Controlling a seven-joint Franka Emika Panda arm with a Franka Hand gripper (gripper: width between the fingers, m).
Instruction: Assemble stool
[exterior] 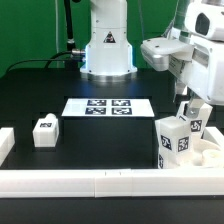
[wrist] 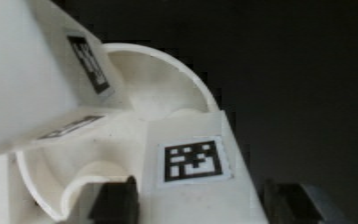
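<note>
- Count first: one round seat [exterior: 208, 153], three block legs, one gripper [exterior: 190, 107], one marker board [exterior: 108, 105].
- There are also long white border bars [exterior: 60, 183] along the near edge of the black table [exterior: 40, 85], plus a short one at the exterior view's left.
- The robot base [exterior: 108, 45] stands at the back, behind the marker board.
- The claw is narrow, clamped on the held leg [exterior: 194, 123]. In the wrist view the dark fingers [wrist: 108, 203] sit on either side of that block, and its square tag faces the camera.
- The held leg is directly under the gripper, at the exterior view's right, over the seat's edge. Whether it touches the seat I cannot tell.
- The second leg [exterior: 171, 141] stands upright just beside the held leg, on its exterior-view left, with tags on two faces. In the wrist view it looms large and tilted [wrist: 43, 80].
- The lone leg [exterior: 45, 131] sits well apart, at the exterior view's left, near the short border bar.
- The seat lies in the near corner at the exterior view's right, against the border bars. The wrist view shows its curved white wall [wrist: 158, 85] behind the held leg, hollow inside, and what lies in that hollow is not clear.
</note>
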